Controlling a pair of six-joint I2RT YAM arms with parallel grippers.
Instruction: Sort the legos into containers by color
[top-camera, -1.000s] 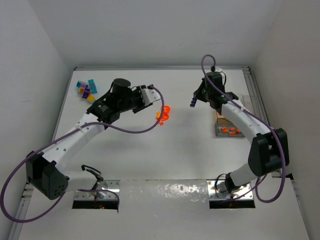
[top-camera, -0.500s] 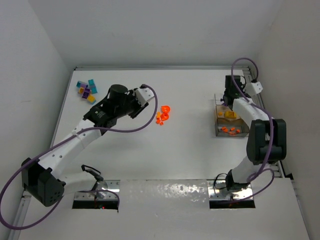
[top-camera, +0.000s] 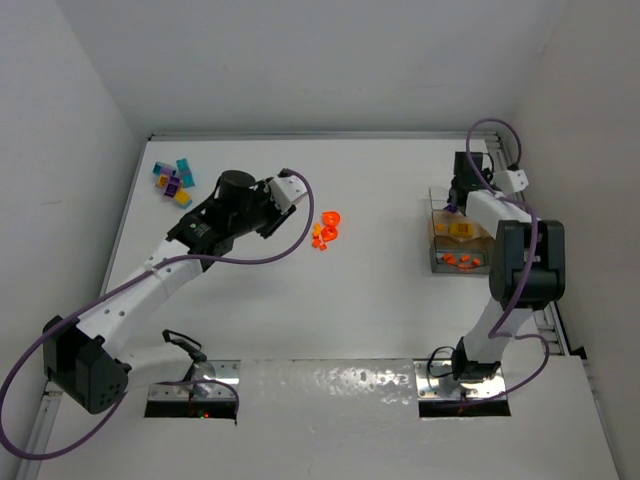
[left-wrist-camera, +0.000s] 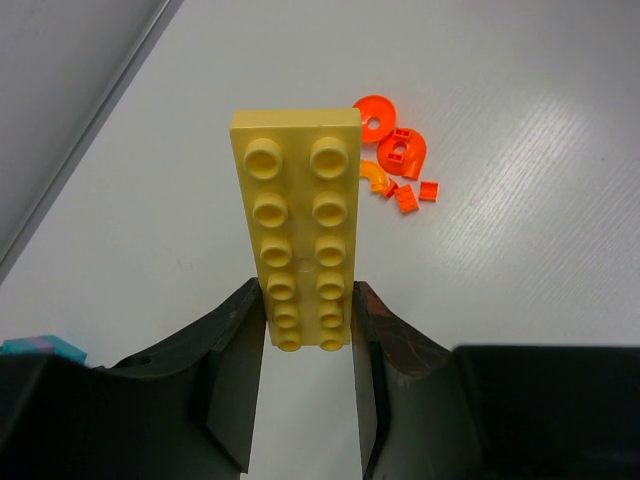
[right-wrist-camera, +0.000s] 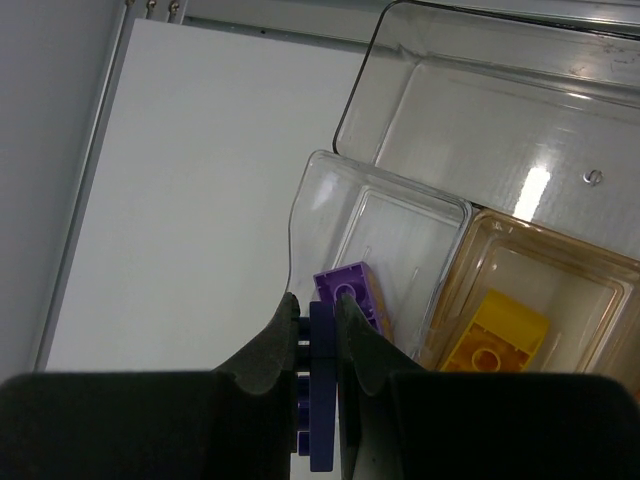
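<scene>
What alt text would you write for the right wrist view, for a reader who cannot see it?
The right claw grips a thin dark purple lego close to a clear bin that holds one purple brick. The bin beside it holds a yellow brick.

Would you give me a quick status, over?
Left tool shut on yellow plate. Right tool shut on dark purple piece, at clear bin holding purple brick. Nothing in the way.

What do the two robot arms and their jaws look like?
The left arm and right arm have white shells with black joints. A purple cable loops along each. The jaws are black, with two tapered fingers each.
</scene>
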